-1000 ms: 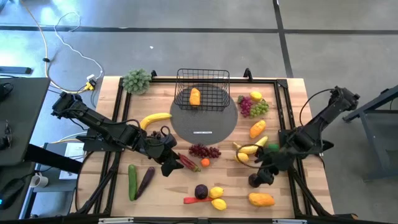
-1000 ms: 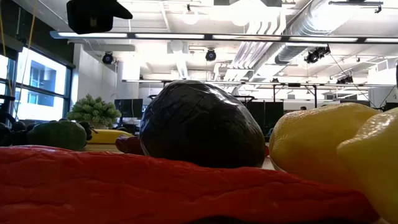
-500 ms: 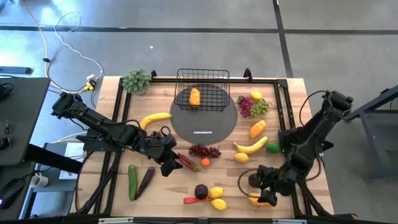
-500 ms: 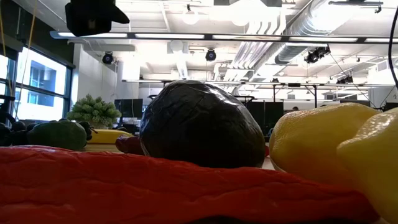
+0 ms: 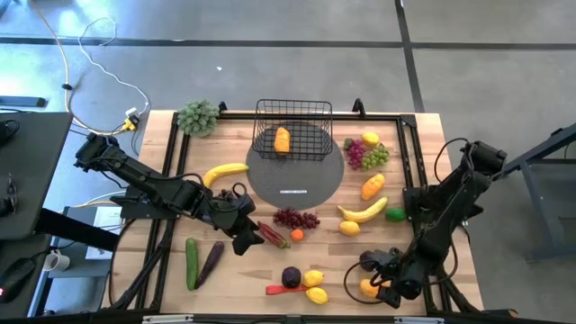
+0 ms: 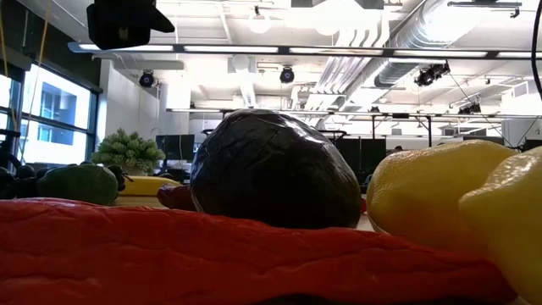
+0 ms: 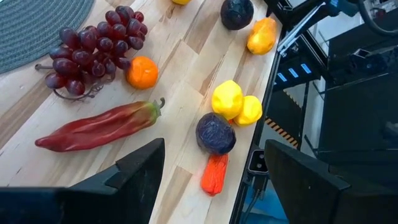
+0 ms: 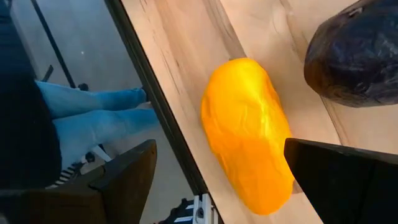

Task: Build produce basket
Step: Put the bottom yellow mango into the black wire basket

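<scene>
High view: the basket [image 5: 293, 130], black wire mesh with flaring sides, stands at the far edge of a flat grey disc [image 5: 296, 175], with one orange fruit [image 5: 282, 139] already inside. Most of the produce is scattered over the wooden table [image 5: 171, 153] around it. The right gripper [image 5: 385, 286], spread and empty, is poised over an orange-yellow fruit [image 5: 371, 288] at the near right corner, well apart from the basket. The left gripper [image 5: 248, 236], also spread and empty, hangs near a red chilli [image 5: 274, 235], on the near left of the basket.

Low view: little is shown beyond a dark wrinkled plum [image 6: 275, 169], a red pepper [image 6: 237, 254] and glossy lemons [image 6: 440, 191] close up.

Left wrist view: the chilli is seen as smooth and tapering, beside dark grapes [image 7: 93, 53] in a knobbly cluster.

Right wrist view: the oblong, waxy fruit lies between the open fingers, close to the table's edge. It should be gripped across its narrow middle, since a smooth rounded skin is likely to slip, and a push toward the edge should be avoided.
</scene>
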You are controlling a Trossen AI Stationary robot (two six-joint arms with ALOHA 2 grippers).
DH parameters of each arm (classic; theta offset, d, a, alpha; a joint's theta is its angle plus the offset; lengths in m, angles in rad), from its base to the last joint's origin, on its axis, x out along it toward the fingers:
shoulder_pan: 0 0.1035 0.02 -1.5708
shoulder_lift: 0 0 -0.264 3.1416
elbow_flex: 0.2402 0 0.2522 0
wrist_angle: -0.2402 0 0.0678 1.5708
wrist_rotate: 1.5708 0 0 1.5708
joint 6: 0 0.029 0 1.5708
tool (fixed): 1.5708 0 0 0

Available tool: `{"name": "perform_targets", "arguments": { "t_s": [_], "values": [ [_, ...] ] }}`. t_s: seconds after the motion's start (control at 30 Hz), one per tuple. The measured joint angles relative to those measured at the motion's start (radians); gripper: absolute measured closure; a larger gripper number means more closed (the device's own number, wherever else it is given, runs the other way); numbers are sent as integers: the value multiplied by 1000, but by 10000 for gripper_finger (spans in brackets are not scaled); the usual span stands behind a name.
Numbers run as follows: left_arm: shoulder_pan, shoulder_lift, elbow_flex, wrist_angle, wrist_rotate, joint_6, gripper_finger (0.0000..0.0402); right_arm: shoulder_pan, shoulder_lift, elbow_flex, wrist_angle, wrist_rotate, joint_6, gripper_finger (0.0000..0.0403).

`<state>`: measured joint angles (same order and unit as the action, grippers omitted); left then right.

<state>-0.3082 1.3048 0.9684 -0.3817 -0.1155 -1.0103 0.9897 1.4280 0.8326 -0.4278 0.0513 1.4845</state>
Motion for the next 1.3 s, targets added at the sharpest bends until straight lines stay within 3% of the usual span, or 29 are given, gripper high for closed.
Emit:
{"name": "perform_targets", "arguments": {
  "t_s": [0.47,0.87,0.97,1.2,1.3],
  "values": [
    [0,0,0,0,0,0,138,0,87,0,-17,-5,0,68],
    [0,0,0,-19,-1,0,138,0,174,0,-24,-90,-11,73],
    [0,0,0,-19,-1,0,138,0,176,0,-18,-104,-12,99],
    [3,0,0,-19,-4,1,138,-1,176,0,18,-162,-26,203],
    [15,0,0,-19,-4,11,138,0,176,0,61,-179,-26,211]
  ]
}}
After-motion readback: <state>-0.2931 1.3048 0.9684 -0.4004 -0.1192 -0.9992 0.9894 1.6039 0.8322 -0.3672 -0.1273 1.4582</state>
